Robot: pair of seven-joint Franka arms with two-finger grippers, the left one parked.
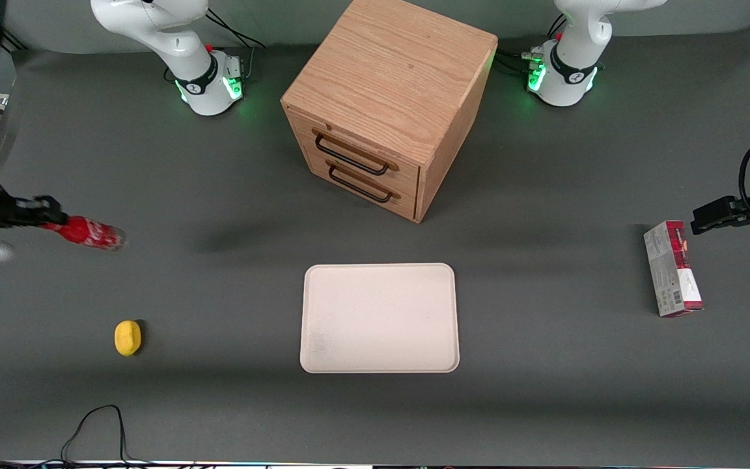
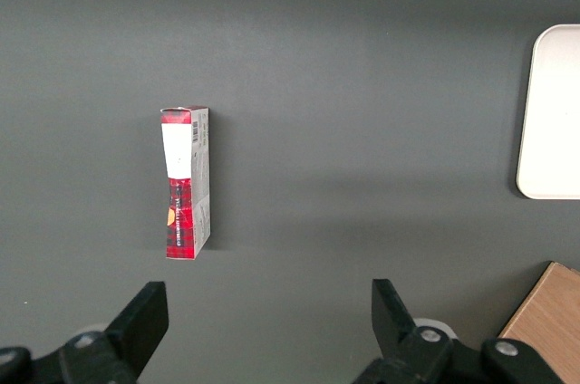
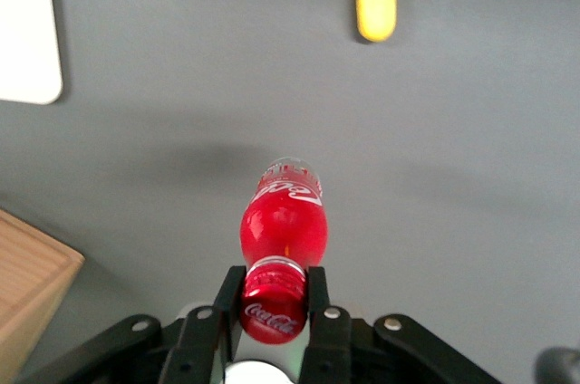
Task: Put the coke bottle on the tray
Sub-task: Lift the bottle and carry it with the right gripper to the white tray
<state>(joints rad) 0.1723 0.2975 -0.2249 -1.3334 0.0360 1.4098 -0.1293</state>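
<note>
The coke bottle is a slim red bottle with white script and a clear base. It hangs above the grey table at the working arm's end, held by its red cap. My gripper is shut on that cap, with a black finger on each side of it. The bottle's body points away from the wrist. The pale cream tray lies flat at the table's middle, nearer to the front camera than the cabinet. A corner of the tray shows in the right wrist view.
A wooden drawer cabinet stands at the table's middle, farther from the front camera than the tray. A yellow lemon lies nearer to the front camera than the bottle. A red-and-grey carton lies toward the parked arm's end.
</note>
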